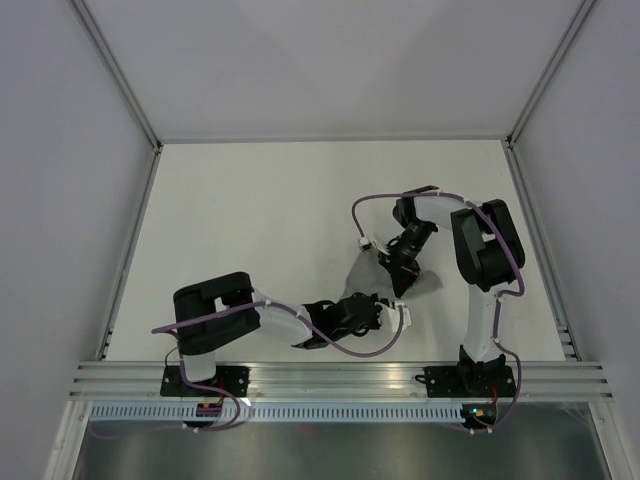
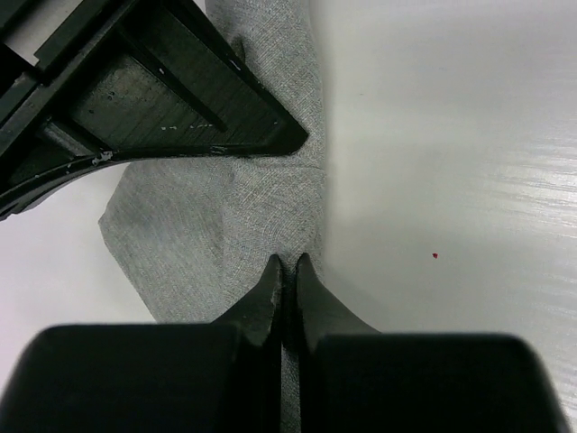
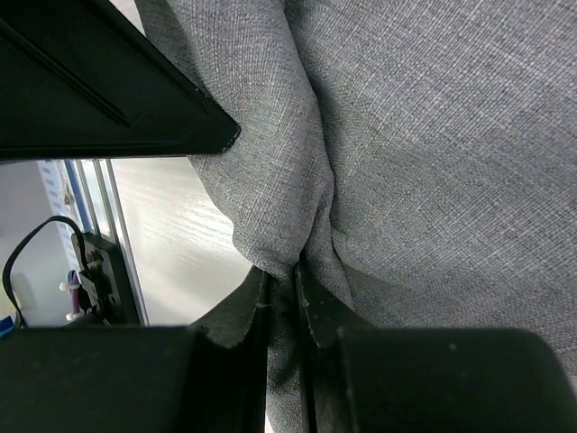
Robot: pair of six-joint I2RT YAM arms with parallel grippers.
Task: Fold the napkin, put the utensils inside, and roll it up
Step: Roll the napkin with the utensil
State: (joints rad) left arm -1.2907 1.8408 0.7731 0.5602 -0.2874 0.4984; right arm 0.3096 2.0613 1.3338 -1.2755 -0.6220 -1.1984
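1. At the left of the white surface, the left arm stretches rightward from its base at the near edge, bent low over the top
2. At its end, the left pincer is closed on the napkin. In the wrist view its fingertips are pressed together, with an edge of the grey cloth nipped between them where cloth meets bare surface
3. The napkin lies right of centre, nearer the near edge than the far one. It is gathered between the two pincers and largely hidden under them from above. From the left wrist it spreads away from the tips, with a crease running through it
4. Just right of that cloth edge, a tiny red speck sits on the surface
5. The right pincer points toward the near edge with its jaws narrow, gripping a puckered fold of the napkin. The fabric bunches where it enters the tips and fills most of that wrist view
6. Farthest right, the right arm rises from its base and bends back over the cloth. A metal rail shows beyond the surface edge
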